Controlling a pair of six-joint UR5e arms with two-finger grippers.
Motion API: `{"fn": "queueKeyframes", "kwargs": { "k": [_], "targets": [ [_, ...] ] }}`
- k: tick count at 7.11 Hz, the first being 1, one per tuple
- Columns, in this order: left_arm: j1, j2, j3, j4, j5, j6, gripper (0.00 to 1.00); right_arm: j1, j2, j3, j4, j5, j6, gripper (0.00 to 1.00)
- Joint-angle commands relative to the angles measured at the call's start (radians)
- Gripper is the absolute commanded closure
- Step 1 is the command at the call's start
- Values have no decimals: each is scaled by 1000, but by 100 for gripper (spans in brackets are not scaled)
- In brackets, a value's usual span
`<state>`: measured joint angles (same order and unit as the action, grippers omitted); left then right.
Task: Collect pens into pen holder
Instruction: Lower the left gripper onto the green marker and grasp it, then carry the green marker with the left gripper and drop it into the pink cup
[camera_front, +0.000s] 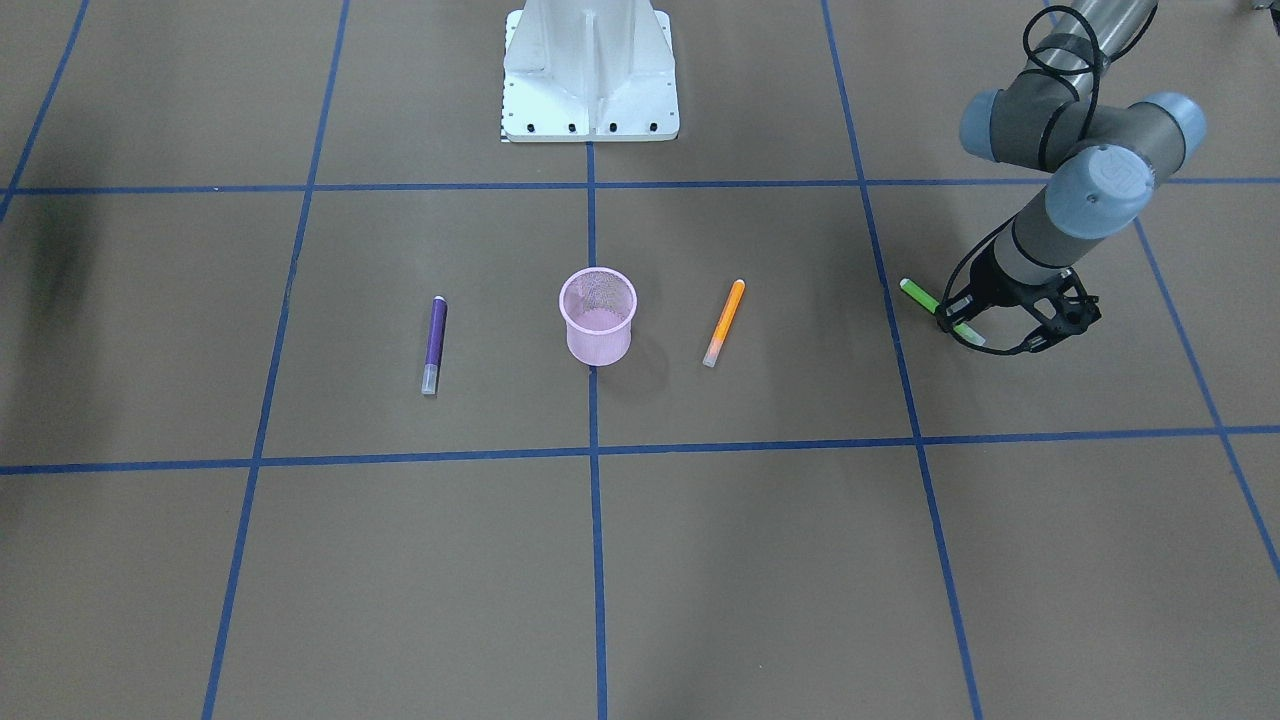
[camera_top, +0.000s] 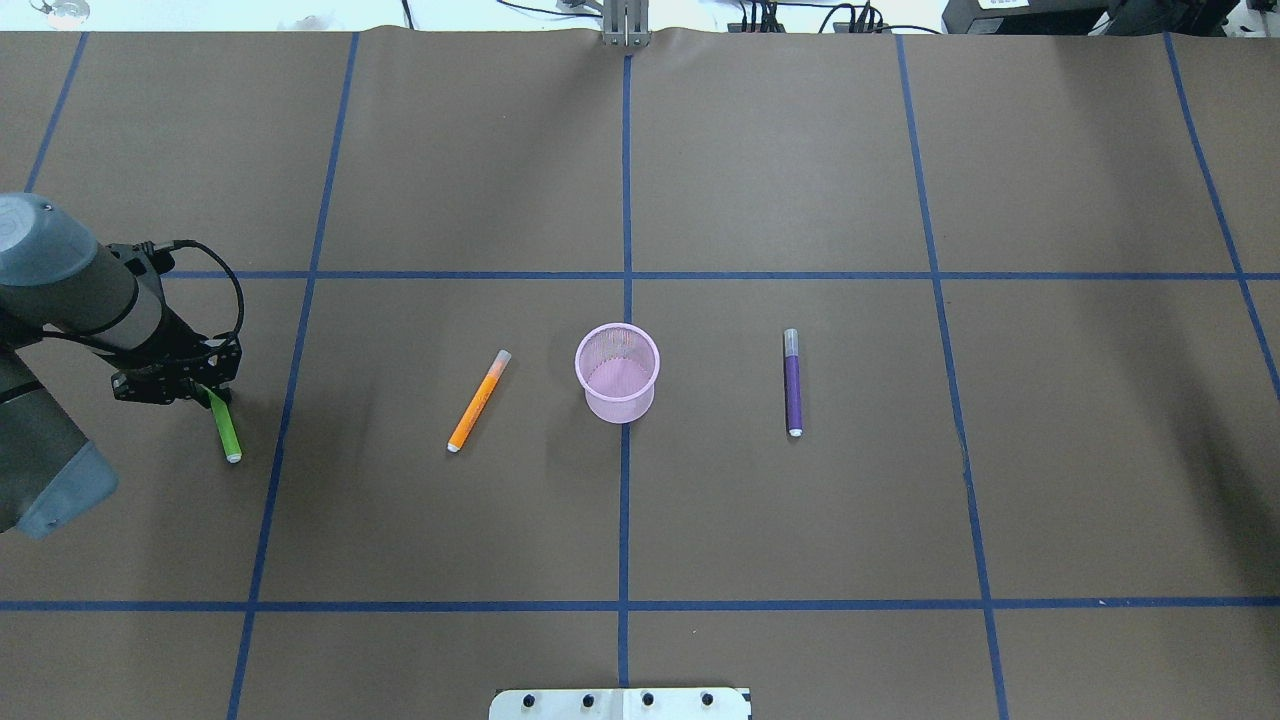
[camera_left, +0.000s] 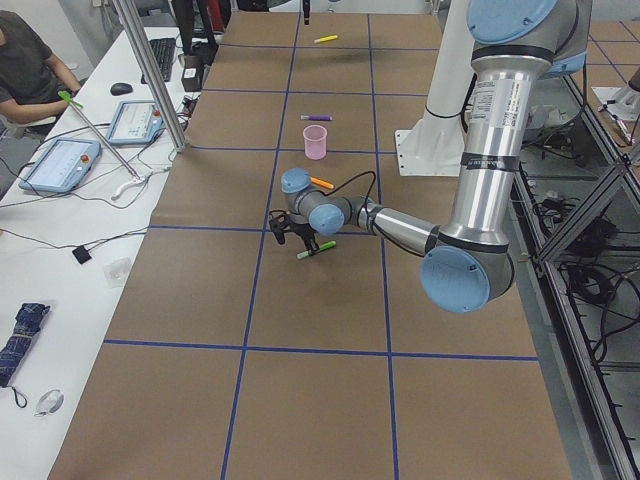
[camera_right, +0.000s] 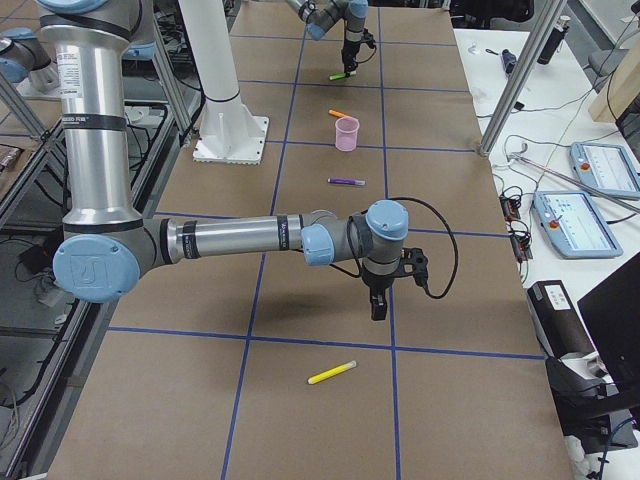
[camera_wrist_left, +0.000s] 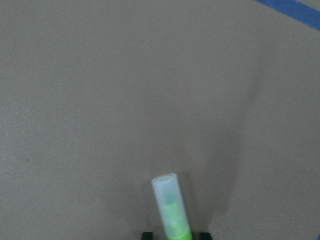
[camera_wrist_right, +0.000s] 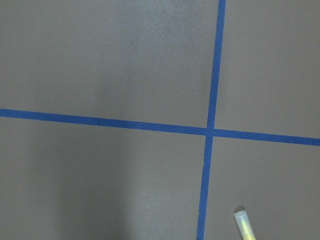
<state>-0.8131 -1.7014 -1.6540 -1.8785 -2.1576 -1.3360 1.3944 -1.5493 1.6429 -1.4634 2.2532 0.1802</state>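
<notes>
Front-facing view: shows the pen holder (camera_front: 600, 340) upright on a blue tape line (camera_front: 594, 500) of the table (camera_front: 760, 560). Places the orange pen (camera_front: 724, 322) flat near the holder on the left arm's side and the purple pen (camera_front: 434, 343) flat near it on the opposite side, both apart from it. Finds the green pen (camera_front: 922, 298) well past the orange one from the holder, between the left gripper's closing fingers.

Overhead view: lines up green, orange, holder and purple in one row. Has the left claw closing around the green pen near its pale cap end, with the pen flat on the table.

Left side view: sets the green pen nearer the camera than the holder, and a yellow pen (camera_left: 325, 39) flat far beyond it.

Right side view: hangs the right gripper (camera_right: 378, 305) pointing down, well apart from the holder on the purple pen's side. This claw is wide open. Leaves the yellow pen farther still from the holder.

Left wrist view: catches dark fingertips (camera_wrist_left: 147, 235) on either side of the green pen.

Right wrist view: shows crossed tape and the yellow pen's pale end.
</notes>
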Motion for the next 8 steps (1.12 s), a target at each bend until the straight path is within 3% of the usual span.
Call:
{"fn": "queueKeyframes", "kwargs": {
  "k": [1,4,6,8],
  "targets": [
    [-3,-16,-62,4,-25,9,100,0,0,5,0,0,1,0],
    [49,-81,-318,10,-10,113,100,-5,3,32,23,-6,1,0],
    [185,-220,-366,25,282,298,100,-12,6,31,23,-6,1,0],
    [228,-344,-357,51,368,378,100,-12,12,32,23,-6,2,0]
  ]
}}
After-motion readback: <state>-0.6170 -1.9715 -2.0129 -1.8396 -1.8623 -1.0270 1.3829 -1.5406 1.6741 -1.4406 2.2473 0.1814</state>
